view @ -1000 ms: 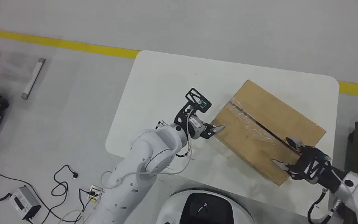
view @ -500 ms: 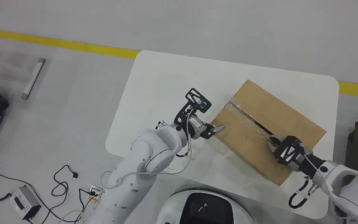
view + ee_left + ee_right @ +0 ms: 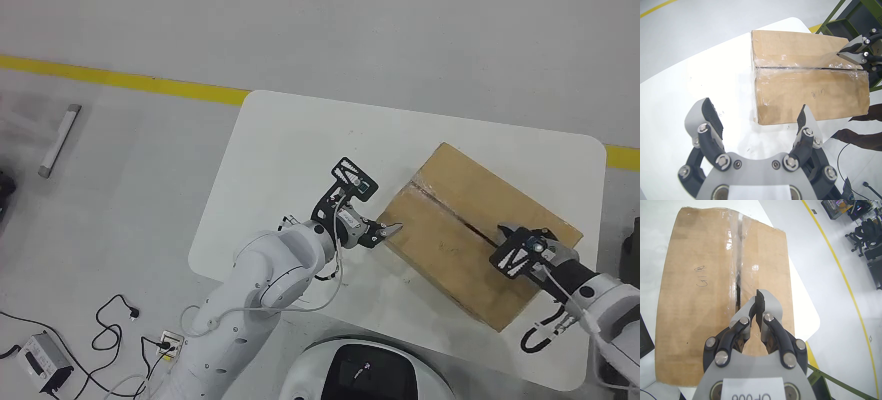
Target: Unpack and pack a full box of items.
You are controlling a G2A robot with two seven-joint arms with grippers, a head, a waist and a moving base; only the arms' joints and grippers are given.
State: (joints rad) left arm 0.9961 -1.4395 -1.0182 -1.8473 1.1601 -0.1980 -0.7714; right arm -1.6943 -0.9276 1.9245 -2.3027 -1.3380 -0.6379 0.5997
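A brown cardboard box (image 3: 470, 215) stands on the right half of the white table (image 3: 300, 150). Its top seam is closed with clear tape (image 3: 735, 256). My left gripper (image 3: 388, 231) is open just off the box's near left corner, with nothing between its fingers (image 3: 712, 115). My right gripper (image 3: 503, 232) is shut and held just above the box top beside the seam's near end (image 3: 756, 294). In the left wrist view the right gripper (image 3: 838, 54) meets the crinkled tape. I cannot tell whether tape is pinched. The seam (image 3: 738, 289) is parted in front of it.
The left half of the table is bare. A yellow floor line (image 3: 120, 80) runs behind the table, and a grey tube (image 3: 58, 140) lies on the floor at left. Cables and a power strip (image 3: 170, 345) lie on the floor. A green frame (image 3: 846, 20) stands beyond the box.
My right gripper moved from the box's near edge, where it was open, to just above the box top along the seam and shut. The left arm and the box have not moved.
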